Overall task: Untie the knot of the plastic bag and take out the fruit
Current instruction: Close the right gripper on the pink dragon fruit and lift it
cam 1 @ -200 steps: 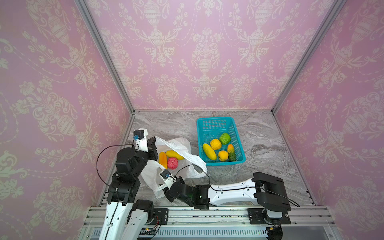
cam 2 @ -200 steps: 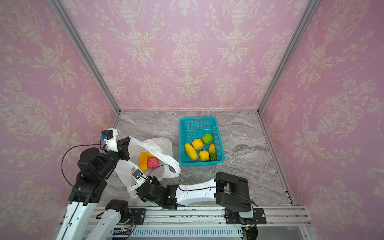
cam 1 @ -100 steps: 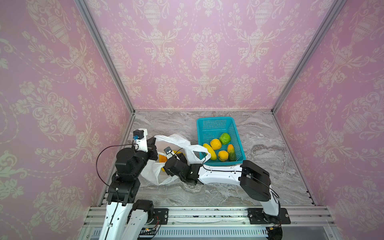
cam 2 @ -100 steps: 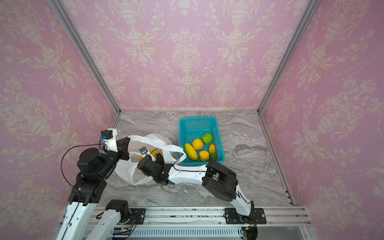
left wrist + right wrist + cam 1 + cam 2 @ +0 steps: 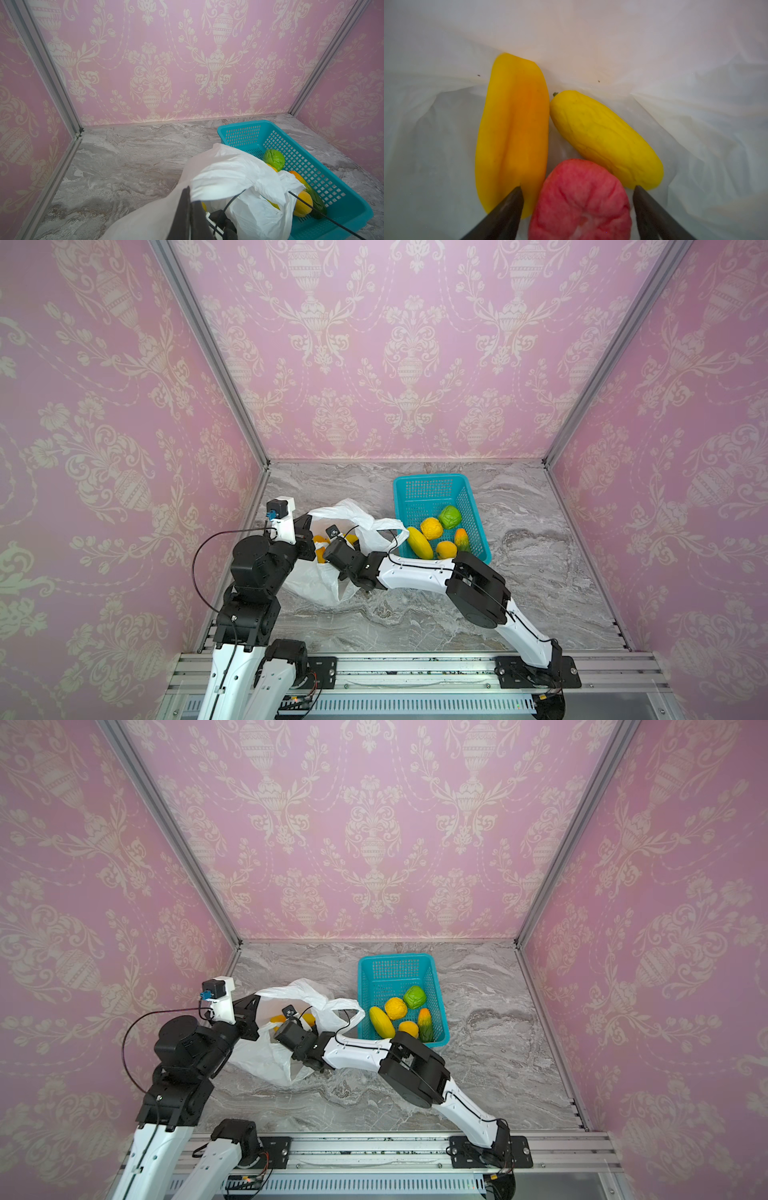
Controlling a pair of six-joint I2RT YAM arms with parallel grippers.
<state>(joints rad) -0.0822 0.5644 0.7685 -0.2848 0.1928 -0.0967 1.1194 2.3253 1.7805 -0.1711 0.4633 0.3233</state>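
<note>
— Far left first?
— Left arm rising from the front rail, elbow folded, wrist pushed toward the back wall. Left gripper (image 5: 250,1006) pinched tight on the rim of the plastic bag (image 5: 324,585), holding the mouth up.

— And the bag?
— On the marble table (image 5: 540,572), just left of the teal basket (image 5: 428,477). Mouth open, one handle loop (image 5: 388,524) draped toward the basket's near corner.

— Inside?
— Right gripper (image 5: 577,187), jaws spread wide either side of a red-pink round fruit (image 5: 581,201), gripping nothing. Beyond it, an orange-yellow oblong fruit (image 5: 512,133) and a yellow oblong fruit (image 5: 604,139), side by side. Long axes running away from the jaws, the yellow one slanted, stem end near its neighbour.

— Right arm?
— Stretched low from the front-right base across the middle, wrist sunk in the bag.

— Basket?
— Five more fruit bunched at its near end, among them a green round fruit (image 5: 450,516).
</note>
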